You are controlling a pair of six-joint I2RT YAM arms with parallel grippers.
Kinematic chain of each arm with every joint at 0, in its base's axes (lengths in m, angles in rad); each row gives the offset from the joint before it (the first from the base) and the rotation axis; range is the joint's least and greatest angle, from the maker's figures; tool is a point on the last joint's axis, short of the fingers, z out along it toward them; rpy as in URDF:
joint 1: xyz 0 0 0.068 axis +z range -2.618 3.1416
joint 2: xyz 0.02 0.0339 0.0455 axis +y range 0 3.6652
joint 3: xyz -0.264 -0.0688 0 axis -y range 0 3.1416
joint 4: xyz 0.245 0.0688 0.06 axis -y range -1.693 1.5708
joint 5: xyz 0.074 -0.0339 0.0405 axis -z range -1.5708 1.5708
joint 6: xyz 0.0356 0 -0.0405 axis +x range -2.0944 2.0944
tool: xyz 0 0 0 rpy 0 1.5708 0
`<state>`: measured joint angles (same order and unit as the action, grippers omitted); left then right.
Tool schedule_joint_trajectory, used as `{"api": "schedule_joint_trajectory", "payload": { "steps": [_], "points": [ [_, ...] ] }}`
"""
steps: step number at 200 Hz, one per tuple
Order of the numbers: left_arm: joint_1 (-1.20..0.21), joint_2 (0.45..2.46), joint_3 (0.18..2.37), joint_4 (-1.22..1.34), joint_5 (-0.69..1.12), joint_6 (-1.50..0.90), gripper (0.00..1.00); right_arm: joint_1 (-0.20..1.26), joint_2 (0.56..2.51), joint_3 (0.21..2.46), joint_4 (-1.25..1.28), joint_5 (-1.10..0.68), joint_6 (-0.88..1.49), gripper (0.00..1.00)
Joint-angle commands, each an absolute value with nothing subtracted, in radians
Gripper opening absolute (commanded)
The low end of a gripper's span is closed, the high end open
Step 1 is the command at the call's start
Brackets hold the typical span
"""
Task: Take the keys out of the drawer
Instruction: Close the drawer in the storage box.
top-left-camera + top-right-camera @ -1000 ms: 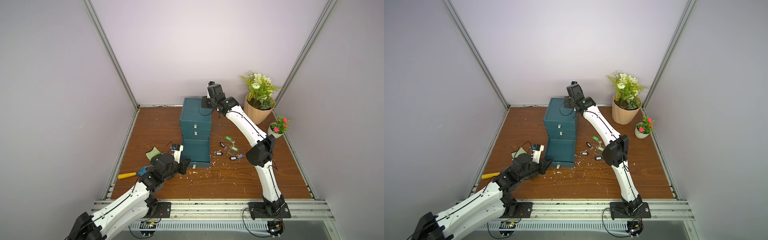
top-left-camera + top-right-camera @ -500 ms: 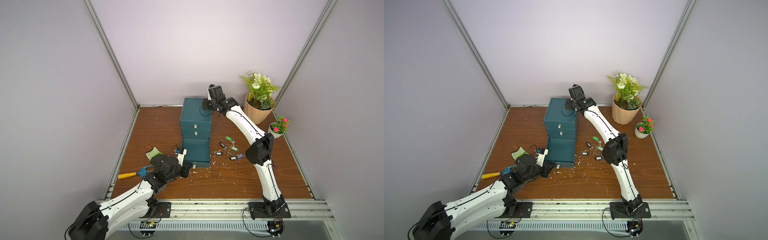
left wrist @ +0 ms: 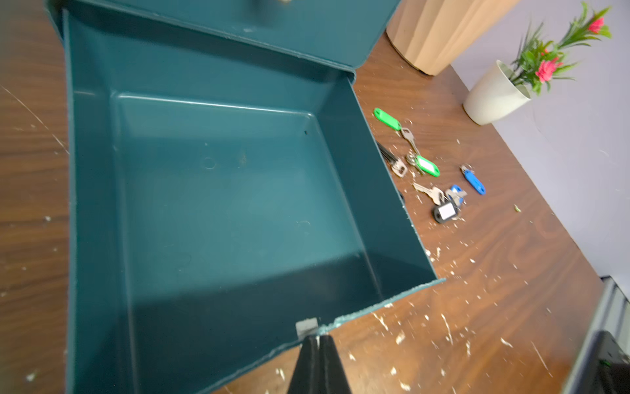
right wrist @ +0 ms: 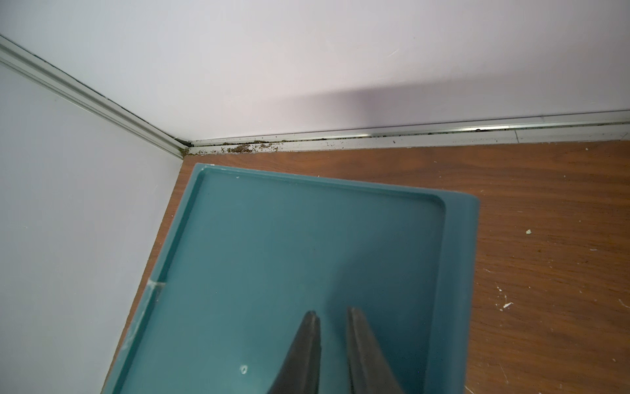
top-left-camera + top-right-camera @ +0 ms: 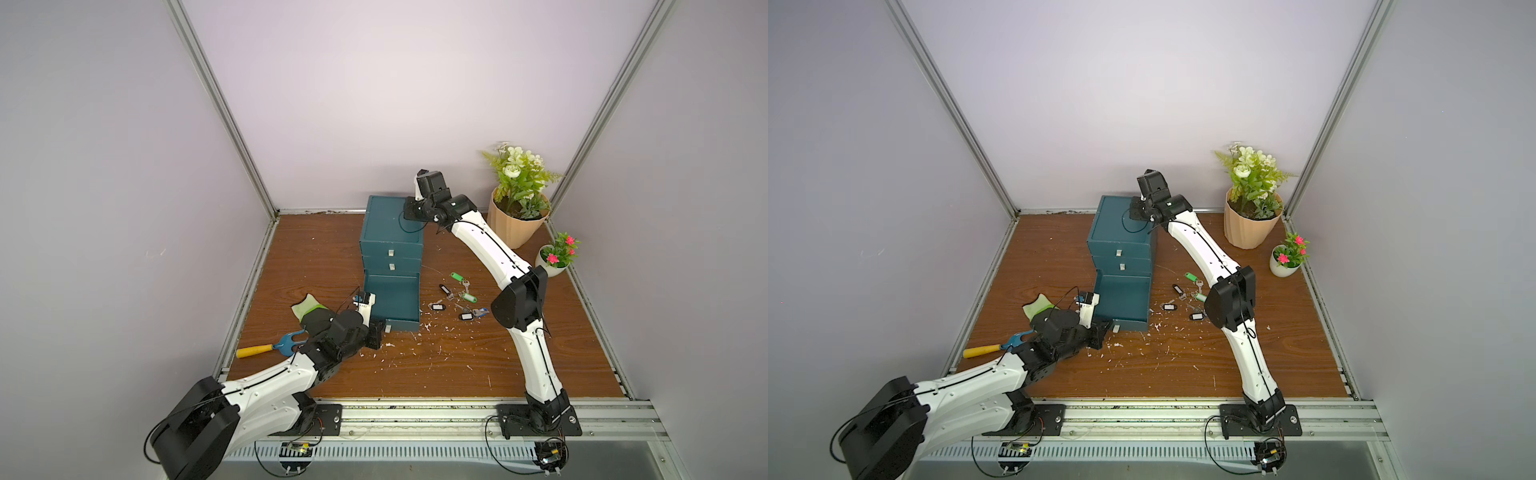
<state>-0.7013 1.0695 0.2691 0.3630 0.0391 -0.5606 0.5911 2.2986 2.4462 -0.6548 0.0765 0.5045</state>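
The teal cabinet's bottom drawer [image 5: 392, 322] [image 5: 1125, 323] [image 3: 385, 204] is pulled out, and its inside shows nothing. The keys [image 5: 457, 276] [image 5: 1191, 276] [image 3: 428, 166], with green, black and blue tags, lie scattered on the wooden table to the right of the drawer. My left gripper [image 5: 376, 332] [image 5: 1100, 334] [image 3: 318, 337] is shut, its tips at the drawer's front rim right beside the small grey handle [image 3: 306, 325]. My right gripper [image 5: 409, 210] [image 5: 1136, 208] [image 4: 332, 312] hovers over the cabinet top [image 4: 306, 238], slightly open with nothing between its fingers.
A yellow-handled blue tool [image 5: 270, 348] and a green and black glove [image 5: 309, 309] lie by my left arm. A large plant pot [image 5: 515, 226] and a small white one [image 5: 550, 266] stand at the back right. White flecks litter the table in front of the drawer.
My left arm's elbow has risen while its gripper stays at the drawer front. The right gripper has barely moved over the cabinet top.
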Motion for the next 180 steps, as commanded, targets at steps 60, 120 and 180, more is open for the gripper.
{"api": "schedule_joint_trajectory", "payload": {
  "steps": [60,120,180],
  "points": [
    [-0.651,1.351,0.358,0.670,-0.142,-0.582,0.00,0.591,2.331,2.416,-0.747,0.008,0.556,0.19],
    [-0.614,1.643,0.457,0.996,-0.196,-0.646,0.02,0.591,2.335,2.418,-0.744,0.002,0.530,0.19],
    [-0.612,1.835,0.514,1.263,-0.251,-0.709,0.07,0.585,2.336,2.418,-0.746,-0.025,0.502,0.19]
  ]
}}
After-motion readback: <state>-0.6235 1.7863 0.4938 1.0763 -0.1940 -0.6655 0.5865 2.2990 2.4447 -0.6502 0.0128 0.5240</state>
